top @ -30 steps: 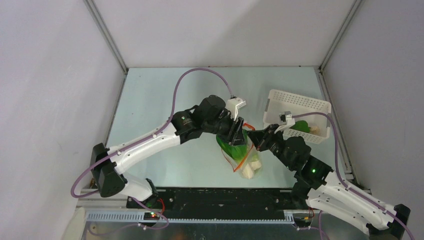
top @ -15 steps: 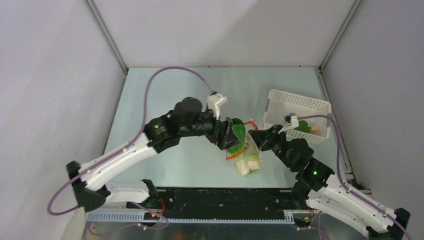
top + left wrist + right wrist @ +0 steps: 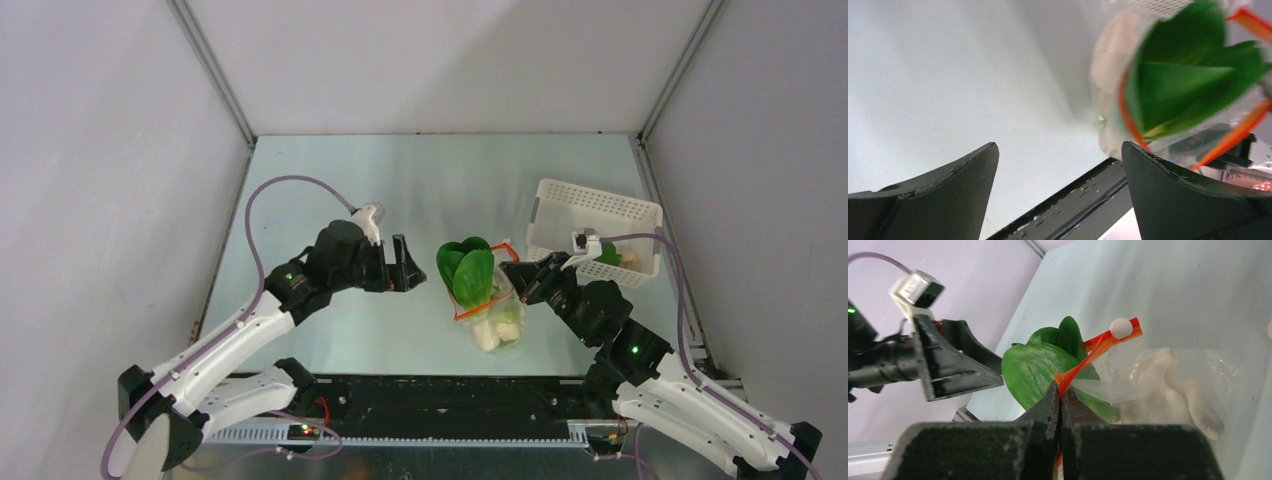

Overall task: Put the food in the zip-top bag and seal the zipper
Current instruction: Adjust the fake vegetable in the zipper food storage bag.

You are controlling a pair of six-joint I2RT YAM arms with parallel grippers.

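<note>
Leaves of green leafy food (image 3: 468,268) stick out of the mouth of the zip-top bag (image 3: 512,308), which hangs from the right pincer above the worktop (image 3: 330,180) a little right of centre, its closed end toward the near edge. Cream garlic-like pieces (image 3: 492,333) sit deep in that near end, behind the clear plastic.

From above, the right pincer (image 3: 512,275) meets the bag's mouth from the right, but how it stands there is too small to read. The right wrist view settles it: both fingers are pressed tight together on the zipper (image 3: 1096,348), the orange-red strip rising from the grip and twisting away to a white bead (image 3: 1120,328) at its far end. The leaves lie just left of the clamped strip, and the cream pieces to its right.

The left pincer (image 3: 410,268) hangs left of the bag, apart from it. Its own wrist camera shows the fingers spread wide with nothing between them, bare worktop beyond, and the leaves, strip and bag blurred at the upper right.

Only the top view gives the white perforated basket (image 3: 590,205) in full, at the far right, just beyond the right arm. One more green piece (image 3: 607,254) and one cream piece (image 3: 630,260) lie in its near right corner. The left wrist view catches just a sliver of its perforated wall.
</note>
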